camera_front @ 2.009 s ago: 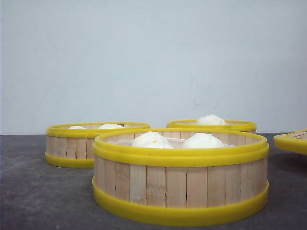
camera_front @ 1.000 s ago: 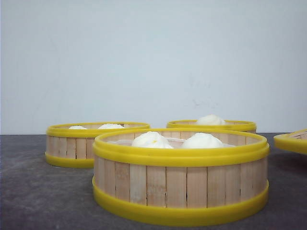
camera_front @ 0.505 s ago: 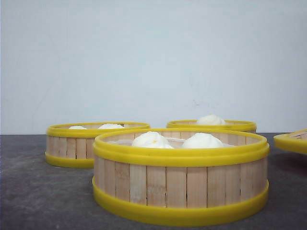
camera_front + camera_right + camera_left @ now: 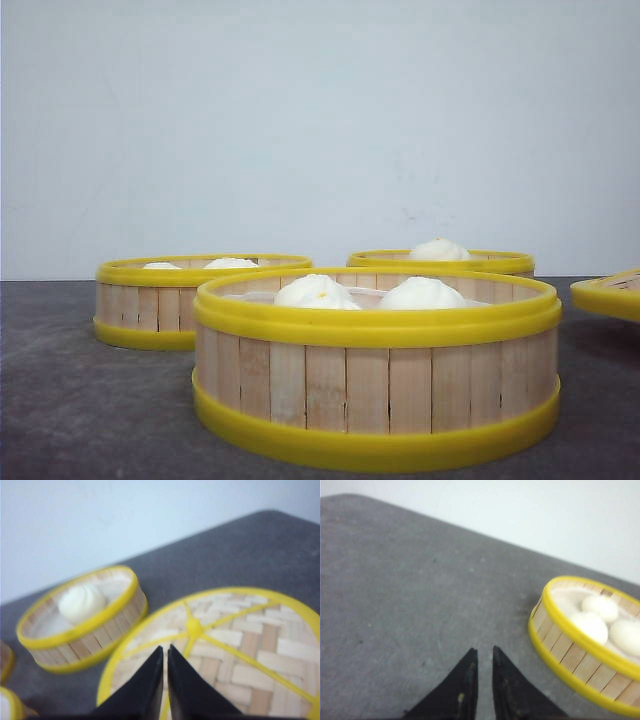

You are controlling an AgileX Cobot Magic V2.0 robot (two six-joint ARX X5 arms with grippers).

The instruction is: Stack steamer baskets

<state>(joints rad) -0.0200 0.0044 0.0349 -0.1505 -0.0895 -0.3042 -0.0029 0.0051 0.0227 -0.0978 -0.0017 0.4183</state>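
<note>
Three steamer baskets stand apart on the dark table, each holding white buns. The nearest steamer basket (image 4: 375, 390) fills the middle of the front view, a second (image 4: 150, 310) sits behind it to the left, and a third (image 4: 440, 262) lies behind it to the right. No gripper shows in the front view. My left gripper (image 4: 484, 651) hovers shut and empty over bare table beside a basket (image 4: 580, 655) with three buns. Shut and empty too, my right gripper (image 4: 165, 648) hangs over the woven lid (image 4: 240, 645), next to a basket (image 4: 100, 630) with one bun.
The shallow yellow-rimmed lid (image 4: 607, 295) lies at the right edge of the front view. A pale wall stands behind the table. Bare grey table surface (image 4: 395, 580) stretches beyond the left gripper. Parts of other baskets show at the edge (image 4: 7, 707) of the right wrist view.
</note>
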